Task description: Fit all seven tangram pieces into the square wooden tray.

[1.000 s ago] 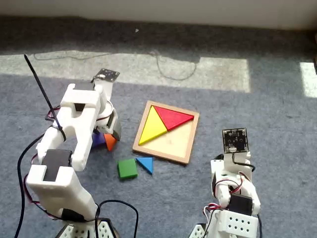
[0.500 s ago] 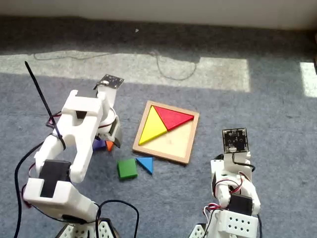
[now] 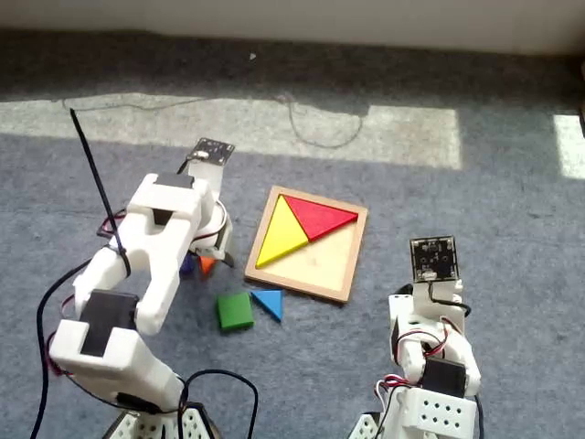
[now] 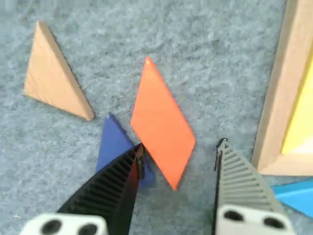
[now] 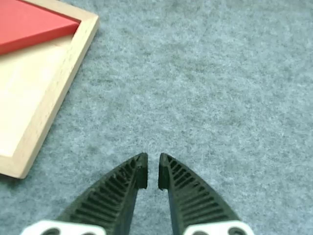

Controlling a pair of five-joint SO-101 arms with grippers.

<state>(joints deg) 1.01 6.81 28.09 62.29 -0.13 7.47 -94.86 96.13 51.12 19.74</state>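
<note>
1. Currently we log the left hand wide and empty over the orange parallelogram, with one fingertip at its edge beside the dark blue triangle.
2. We note a tan triangle lying apart on the carpet.
3. We see the square wooden tray holding the yellow triangle and red triangle, which touch.
4. We find the green square and light blue triangle near the tray.
5. We record the right hand narrow, nearly closed, empty, above carpet.

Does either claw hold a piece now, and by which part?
Nothing is held. The left claw stands open astride the orange piece; the right claw is empty.
</note>
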